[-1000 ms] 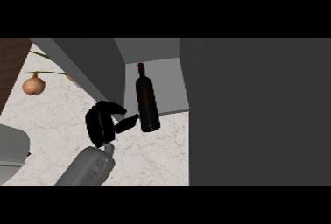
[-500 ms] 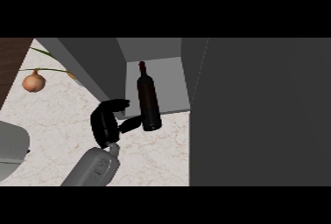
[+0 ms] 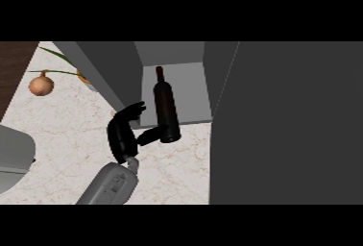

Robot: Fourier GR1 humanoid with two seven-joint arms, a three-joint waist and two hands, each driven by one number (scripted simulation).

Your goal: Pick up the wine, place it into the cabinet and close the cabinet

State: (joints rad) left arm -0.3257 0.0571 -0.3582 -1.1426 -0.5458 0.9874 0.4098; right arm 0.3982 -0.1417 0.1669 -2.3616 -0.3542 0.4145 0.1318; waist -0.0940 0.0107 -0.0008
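Wine (image 3: 165, 106) in front of cabinet (image 3: 177, 91), label unreadable; hand (image 3: 122, 134) seemingly touching it.

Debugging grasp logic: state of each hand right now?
Left hand: fingers curled, thumb touching the wine bottle; whether it grips cannot be told.
Right hand: not in view.

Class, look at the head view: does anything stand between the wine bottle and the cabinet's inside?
Nothing visible does. The wine bottle still stands upright on the counter in front of the open cabinet, with the hand at its base.
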